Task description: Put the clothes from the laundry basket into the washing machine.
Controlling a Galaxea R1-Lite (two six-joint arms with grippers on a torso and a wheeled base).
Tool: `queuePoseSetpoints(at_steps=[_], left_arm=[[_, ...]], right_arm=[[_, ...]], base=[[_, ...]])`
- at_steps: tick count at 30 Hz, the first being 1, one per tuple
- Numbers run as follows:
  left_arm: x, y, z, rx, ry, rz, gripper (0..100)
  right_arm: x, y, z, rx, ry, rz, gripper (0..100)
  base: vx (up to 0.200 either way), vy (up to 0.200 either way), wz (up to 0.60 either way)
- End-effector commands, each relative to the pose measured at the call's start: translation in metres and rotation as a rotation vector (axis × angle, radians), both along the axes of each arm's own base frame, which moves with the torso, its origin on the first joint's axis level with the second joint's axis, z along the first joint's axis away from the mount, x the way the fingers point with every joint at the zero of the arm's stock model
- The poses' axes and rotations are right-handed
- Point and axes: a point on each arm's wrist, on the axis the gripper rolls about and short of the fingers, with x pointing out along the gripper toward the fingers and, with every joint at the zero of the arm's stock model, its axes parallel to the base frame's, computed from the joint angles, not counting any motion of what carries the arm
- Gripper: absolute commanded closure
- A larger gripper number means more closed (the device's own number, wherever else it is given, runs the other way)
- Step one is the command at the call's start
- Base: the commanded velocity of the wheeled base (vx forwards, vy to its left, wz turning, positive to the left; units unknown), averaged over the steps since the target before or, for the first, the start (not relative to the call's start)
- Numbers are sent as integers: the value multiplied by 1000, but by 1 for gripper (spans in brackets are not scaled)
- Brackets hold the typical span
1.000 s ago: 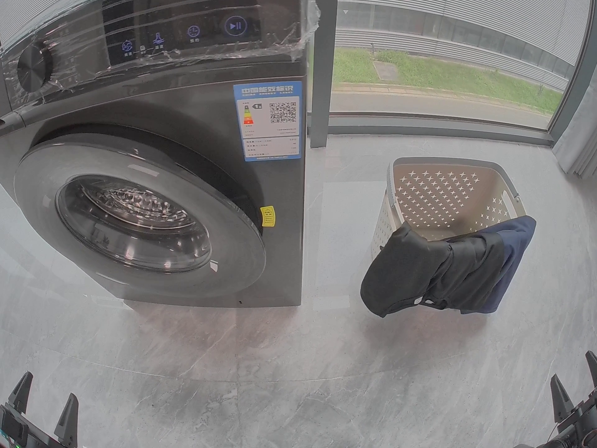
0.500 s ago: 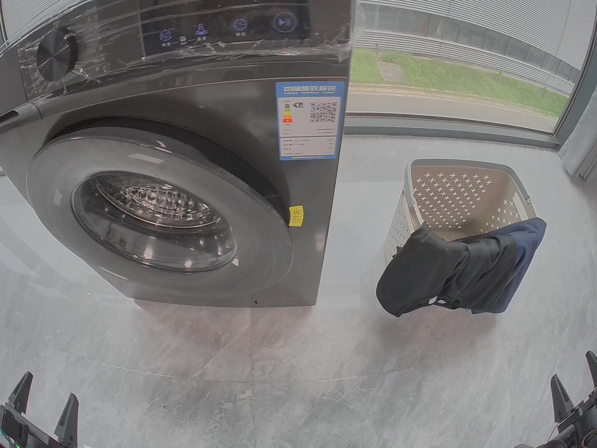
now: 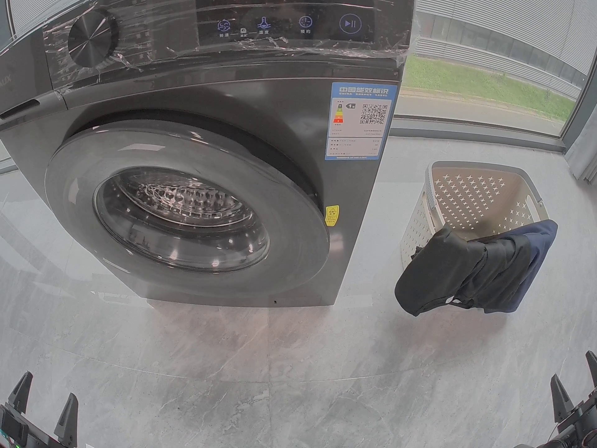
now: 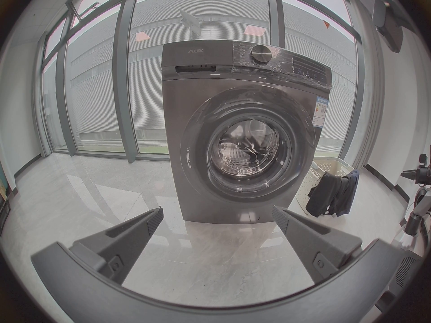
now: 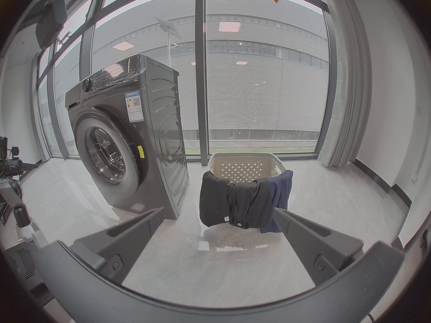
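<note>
A dark grey washing machine (image 3: 249,113) stands on the floor ahead, its round glass door (image 3: 186,216) shut. To its right sits a beige laundry basket (image 3: 485,188) with black clothes (image 3: 448,272) and a navy garment (image 3: 535,238) draped over its near rim. My left gripper (image 3: 43,402) is low at the near left, open and empty. My right gripper (image 3: 575,384) is low at the near right, open and empty. Both are far from the basket and the machine. In the left wrist view the machine (image 4: 242,126) faces me; in the right wrist view the basket (image 5: 244,167) and clothes (image 5: 233,202) lie ahead.
Grey marble floor (image 3: 298,374) stretches open between me and the machine. A floor-to-ceiling window (image 3: 497,45) runs behind the basket. A pale curtain (image 5: 345,90) hangs at the far right corner. My right arm (image 4: 415,202) is off to the right side.
The whole head picture has shifted right, so the camera moved left. The machine and basket keep their places on the floor. Both grippers stay as they were.
</note>
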Motion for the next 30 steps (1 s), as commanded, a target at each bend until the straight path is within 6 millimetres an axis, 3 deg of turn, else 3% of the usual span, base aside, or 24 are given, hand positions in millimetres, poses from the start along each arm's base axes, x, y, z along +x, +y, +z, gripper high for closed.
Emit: queuePoseSetpoints(at_steps=[1, 17, 30], left_arm=[[0, 0, -5, 0, 6, 1, 0], [0, 0, -5, 0, 6, 1, 0], [0, 0, -5, 0, 6, 1, 0]], right_arm=[[0, 0, -5, 0, 3, 2, 0], [0, 0, -5, 0, 3, 2, 0], [0, 0, -5, 0, 4, 2, 0]], base=[[0, 200, 0], [0, 200, 0], [0, 0, 0]])
